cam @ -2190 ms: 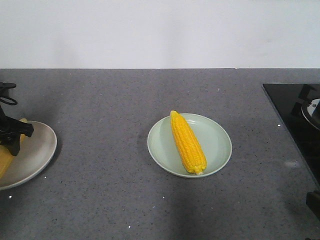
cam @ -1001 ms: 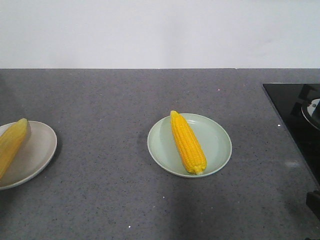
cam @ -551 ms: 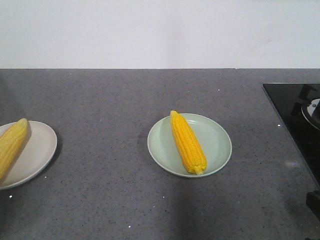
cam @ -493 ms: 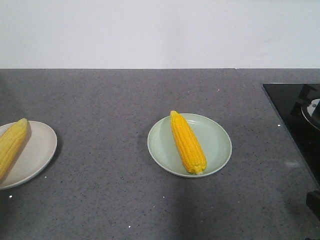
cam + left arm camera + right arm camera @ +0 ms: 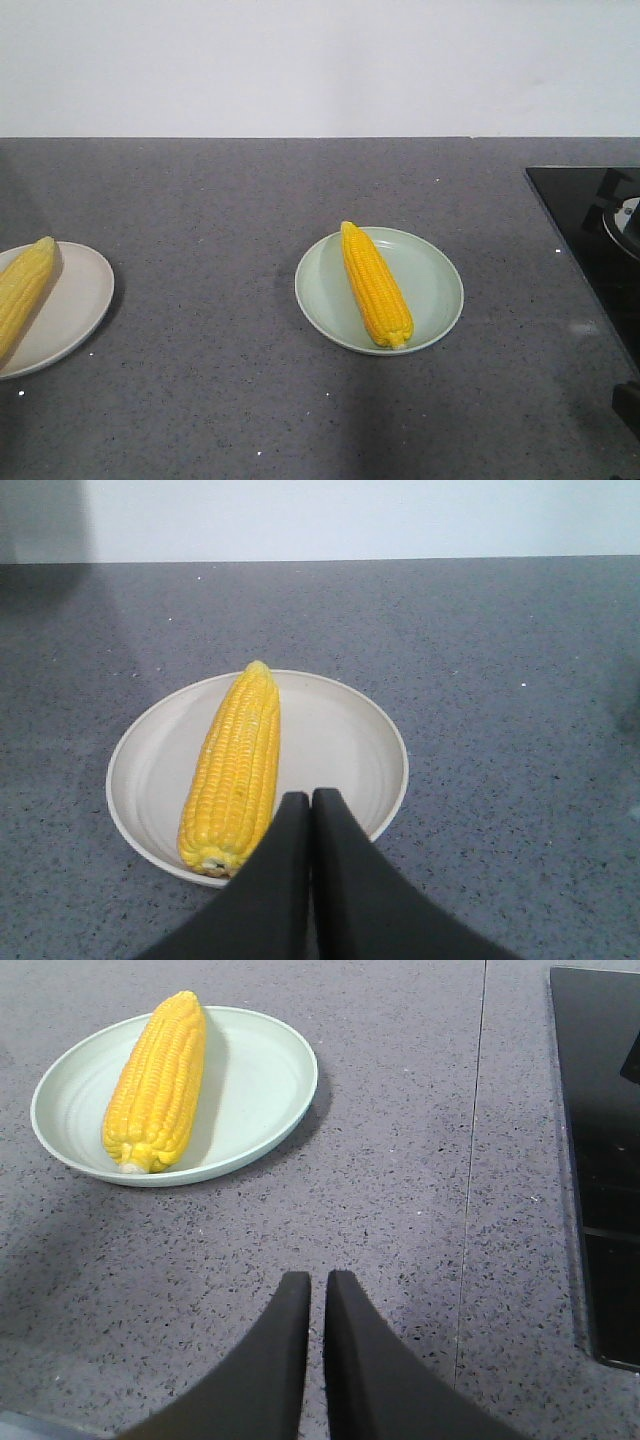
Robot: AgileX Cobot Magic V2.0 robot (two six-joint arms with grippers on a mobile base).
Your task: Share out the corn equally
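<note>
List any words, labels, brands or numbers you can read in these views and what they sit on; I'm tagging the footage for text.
None: no readable text in any view.
The pale green round plate, the cream round plate, the two yellow corn cobs, the speckled grey countertop and the glossy black cooktop are all unmarked.

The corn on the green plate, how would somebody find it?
Look at the grey countertop, left of the black stovetop. In the middle sits a pale green plate holding a bright yellow corn cob. The other cob lies on a beige plate at the far left.
</note>
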